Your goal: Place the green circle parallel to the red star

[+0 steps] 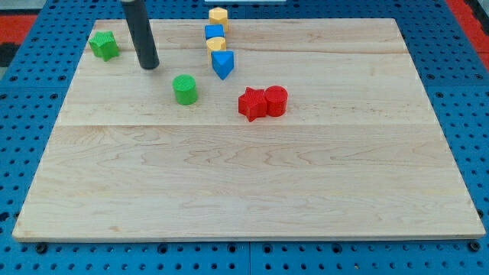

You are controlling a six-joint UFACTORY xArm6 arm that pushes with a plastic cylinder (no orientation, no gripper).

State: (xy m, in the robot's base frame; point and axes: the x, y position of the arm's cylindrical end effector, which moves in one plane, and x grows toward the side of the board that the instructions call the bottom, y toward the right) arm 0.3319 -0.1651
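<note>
Wooden desk [252, 183] is sitting on blue pegboard [23, 137]. I am carrying no pincer; my tip [149, 66] is moving up-left of the green circle [184, 89], which is lying left of the red star [251, 104].

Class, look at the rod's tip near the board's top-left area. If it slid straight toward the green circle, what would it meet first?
My tip is up and to the view's left of the green circle, apart from it. The wood between them looks bare, so the green circle itself would likely be met first, well before the red star.
</note>
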